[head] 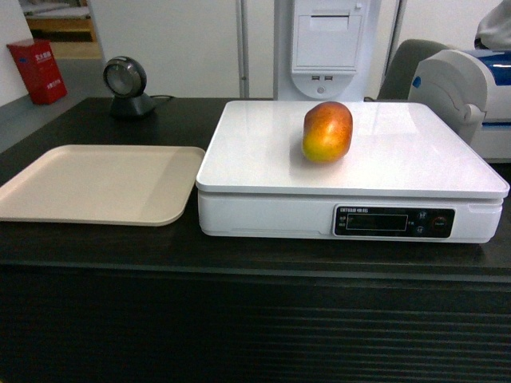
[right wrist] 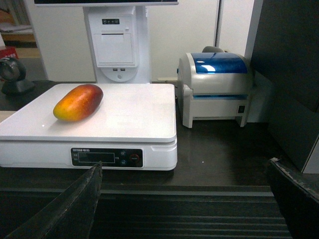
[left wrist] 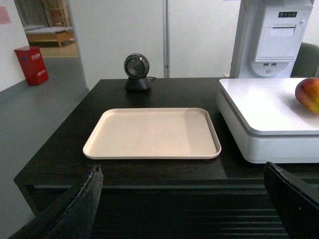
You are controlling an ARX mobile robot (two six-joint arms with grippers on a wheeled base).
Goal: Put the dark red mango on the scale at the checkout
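Observation:
The dark red mango (head: 327,131) lies on the white platform of the scale (head: 399,167), left of its middle and near the middle from front to back; it also shows in the right wrist view as the mango (right wrist: 78,102) on the scale (right wrist: 129,119) and at the left wrist view's right edge, mango (left wrist: 309,94). The scale stands on the dark checkout counter (head: 255,255). My left gripper (left wrist: 184,172) is open with nothing between its fingers, held in front of the counter's slatted panel. My right gripper (right wrist: 185,167) is likewise open and empty, off the counter's front edge. Neither gripper appears in the head view.
A beige tray (head: 104,182) lies left of the scale. A black barcode scanner (head: 128,86) stands at the back left. A white receipt terminal (head: 326,44) rises behind the scale. A white and blue label printer (right wrist: 217,84) sits right of it. A red bin (head: 37,70) stands on the floor.

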